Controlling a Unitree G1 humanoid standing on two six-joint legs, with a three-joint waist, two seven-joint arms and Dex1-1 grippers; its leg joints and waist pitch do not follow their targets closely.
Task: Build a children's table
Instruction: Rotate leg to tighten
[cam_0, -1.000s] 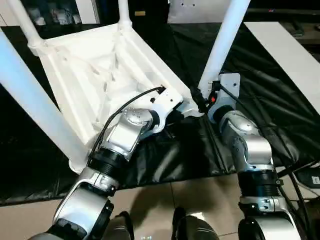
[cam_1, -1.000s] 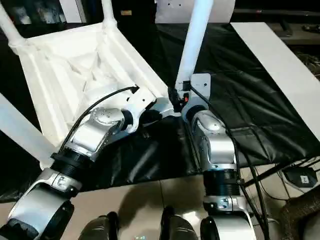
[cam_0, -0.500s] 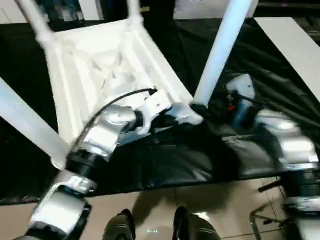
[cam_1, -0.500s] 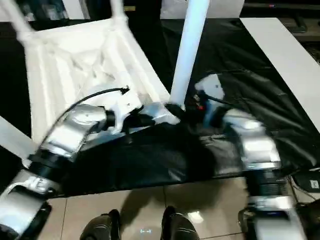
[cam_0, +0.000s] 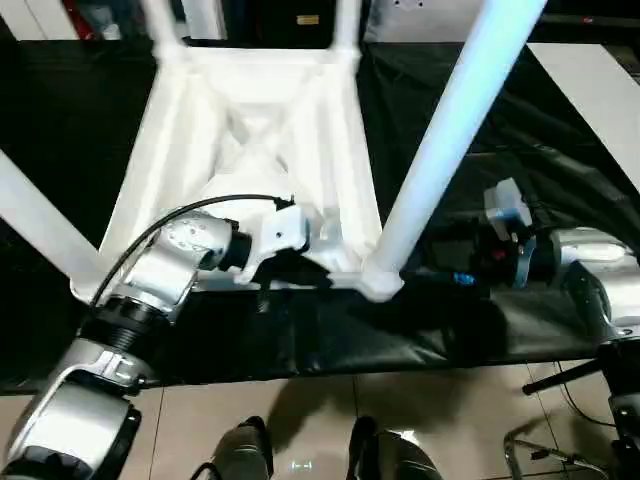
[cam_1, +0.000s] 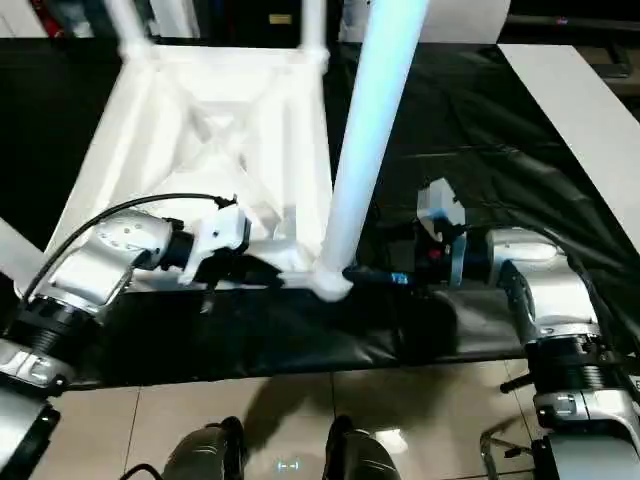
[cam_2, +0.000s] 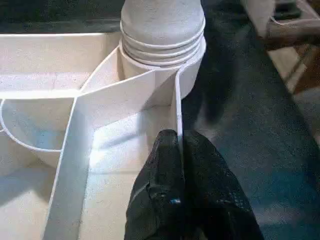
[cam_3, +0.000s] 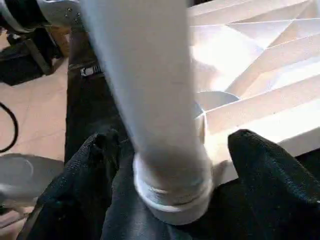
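Table (cam_0: 250, 150) swung round on the black cover (cam_0: 560, 180): a second ago skewed, one corner toward the camera; now squared up, near edge running straight across. Near leg (cam_0: 450, 140), earlier leaning beside the right gripper (cam_3: 170, 165), now risen between its spread fingers (cam_3: 265, 170). Right forearm swung outward, now reaching in from the side. Left gripper (cam_2: 177, 145) carried round with the rim, pinched on it throughout.

Head eyes look down; both wrist views share the near leg (cam_3: 150, 100) close up
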